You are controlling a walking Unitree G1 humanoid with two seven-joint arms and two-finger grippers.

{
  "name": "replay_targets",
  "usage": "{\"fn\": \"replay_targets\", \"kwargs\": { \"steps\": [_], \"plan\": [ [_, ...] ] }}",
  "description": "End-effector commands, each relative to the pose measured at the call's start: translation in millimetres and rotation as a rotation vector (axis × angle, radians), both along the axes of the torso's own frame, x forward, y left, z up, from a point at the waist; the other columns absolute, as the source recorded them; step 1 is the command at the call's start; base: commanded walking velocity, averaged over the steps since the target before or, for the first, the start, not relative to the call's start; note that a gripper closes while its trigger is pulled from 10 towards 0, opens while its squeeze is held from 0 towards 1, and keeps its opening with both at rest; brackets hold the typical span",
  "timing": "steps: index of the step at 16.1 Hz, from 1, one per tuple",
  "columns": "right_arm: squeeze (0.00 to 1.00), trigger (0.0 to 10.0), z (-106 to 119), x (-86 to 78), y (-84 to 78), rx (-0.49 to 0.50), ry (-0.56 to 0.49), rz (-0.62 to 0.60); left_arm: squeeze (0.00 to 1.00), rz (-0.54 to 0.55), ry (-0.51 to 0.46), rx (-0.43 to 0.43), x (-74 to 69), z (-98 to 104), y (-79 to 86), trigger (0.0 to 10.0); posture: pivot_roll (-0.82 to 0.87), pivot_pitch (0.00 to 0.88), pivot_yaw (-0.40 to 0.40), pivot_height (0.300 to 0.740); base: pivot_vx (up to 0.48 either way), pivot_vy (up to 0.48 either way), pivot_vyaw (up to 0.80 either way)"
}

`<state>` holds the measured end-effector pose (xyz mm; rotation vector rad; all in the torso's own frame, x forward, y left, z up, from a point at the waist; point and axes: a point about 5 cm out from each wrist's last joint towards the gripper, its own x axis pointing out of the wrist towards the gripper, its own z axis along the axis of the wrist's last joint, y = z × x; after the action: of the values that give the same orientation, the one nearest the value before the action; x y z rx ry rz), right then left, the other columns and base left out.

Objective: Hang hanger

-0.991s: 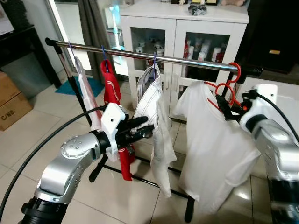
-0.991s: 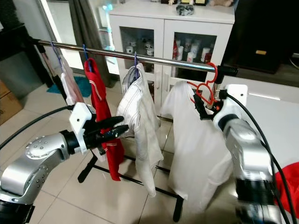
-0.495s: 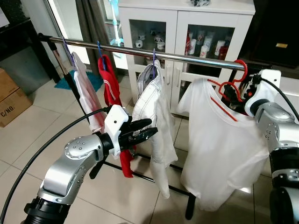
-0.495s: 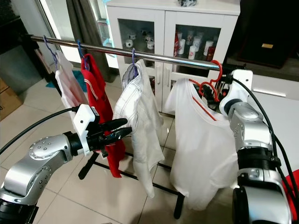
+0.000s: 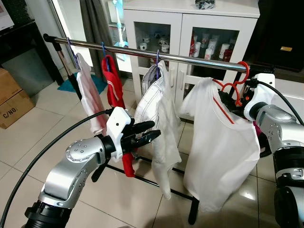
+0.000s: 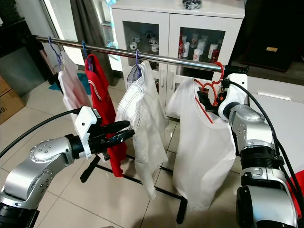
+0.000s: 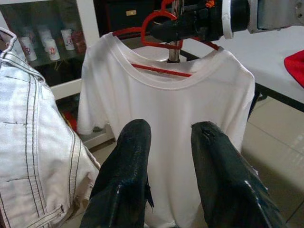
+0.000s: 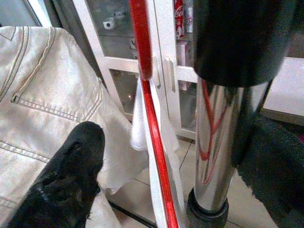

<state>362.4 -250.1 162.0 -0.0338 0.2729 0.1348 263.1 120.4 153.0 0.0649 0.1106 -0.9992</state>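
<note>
- The red hanger carries a white T-shirt and sits at the right end of the rail, its hook looped over the chrome bar just inside the black end cap.
- Your right gripper is up at that end of the rail, right against the hanger's neck, below the hook.
- In the right wrist view the two black fingers stand apart, with the red hanger wire and the chrome tube between them. You cannot tell from these pictures whether they pinch the wire or only straddle it.
- Your left gripper is held out in front of the rack at mid height, pointing toward the T-shirt, past the white trousers, its fingertips just beside the cloth.
- The left wrist view shows its fingers parted with nothing between them, the T-shirt and hanger beyond.
- Along the rail from its left end hang a pale pink garment, a red garment, the trousers near the middle, then the T-shirt.
- Behind the rack stands a white cabinet with glass doors.
- A cardboard box sits on the tiled floor to the left.
</note>
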Motion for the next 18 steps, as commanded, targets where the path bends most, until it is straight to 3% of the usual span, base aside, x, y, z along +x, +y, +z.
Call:
{"fn": "replay_targets", "kwargs": {
  "steps": [1, 3, 4, 5, 18],
  "plan": [
    [0.00, 4.7, -6.5, -0.7, 2.8, 0.023, 0.028, 0.012, 0.00, -0.015, -0.010, 0.000, -2.1, 0.9, -1.7, 10.0, 0.03, 0.000, 0.048, 0.740, 0.000, 0.000, 0.00],
    [0.00, 2.9, -9.7, -0.4, -0.2, 0.047, 0.051, -0.015, 0.00, -0.019, -0.011, -0.003, -2.6, 0.7, -2.6, 10.0, 0.03, 0.000, 0.046, 0.740, 0.000, 0.000, 0.00],
    [0.00, 2.9, -9.9, -0.4, -0.5, 0.048, 0.053, -0.017, 0.00, -0.019, -0.011, -0.003, -2.7, 0.6, -2.8, 10.0, 0.03, 0.000, 0.046, 0.740, 0.000, 0.000, 0.00],
    [0.00, 0.0, -9.8, 1.2, -1.6, 0.051, 0.069, -0.026, 0.00, -0.020, -0.014, -0.002, -2.7, 0.9, -2.5, 10.0, 0.03, 0.000, 0.043, 0.740, 0.000, 0.000, 0.00],
    [0.00, 0.0, -10.9, 4.9, 6.1, 0.051, 0.093, 0.020, 0.00, -0.024, -0.012, 0.021, 0.3, 2.0, 1.6, 10.0, 0.03, 0.000, 0.053, 0.740, 0.000, 0.000, 0.00]
  ]
}}
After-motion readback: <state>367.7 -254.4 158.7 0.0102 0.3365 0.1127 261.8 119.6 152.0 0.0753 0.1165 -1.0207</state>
